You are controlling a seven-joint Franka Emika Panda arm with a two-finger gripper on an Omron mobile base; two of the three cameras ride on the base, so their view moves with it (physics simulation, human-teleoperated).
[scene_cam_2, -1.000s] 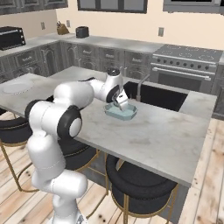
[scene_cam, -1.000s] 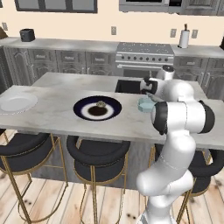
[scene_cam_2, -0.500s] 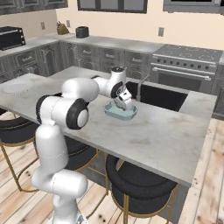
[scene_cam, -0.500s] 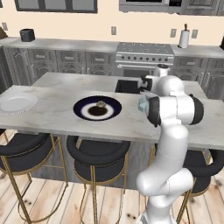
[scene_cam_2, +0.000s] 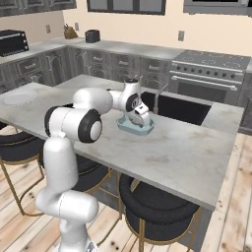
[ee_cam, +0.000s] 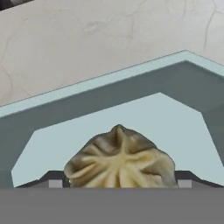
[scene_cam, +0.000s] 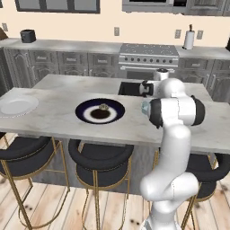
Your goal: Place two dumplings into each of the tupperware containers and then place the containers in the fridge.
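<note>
Marble worktop point(scene_cam_2: 162, 147), teal tub point(ee_cam: 109, 92) by the sink. Fingers point(scene_cam_2: 139, 118) spread either side of a dumpling point(ee_cam: 119, 158) lying inside. Risk, as I judge it: lifting off crooked could drag the dumpling or nudge the light tub.

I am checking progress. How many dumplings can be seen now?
2: one dumpling on the dark-blue plate, one dumpling inside the teal container. Others may be hidden.

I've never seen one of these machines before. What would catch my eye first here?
Probably the big white arm bent over the marble island, its gripper down in a pale teal-blue tub beside the sink. The hand view shows a pleated dumpling lying in that tub. Another dumpling sits on a dark-blue plate.
</note>
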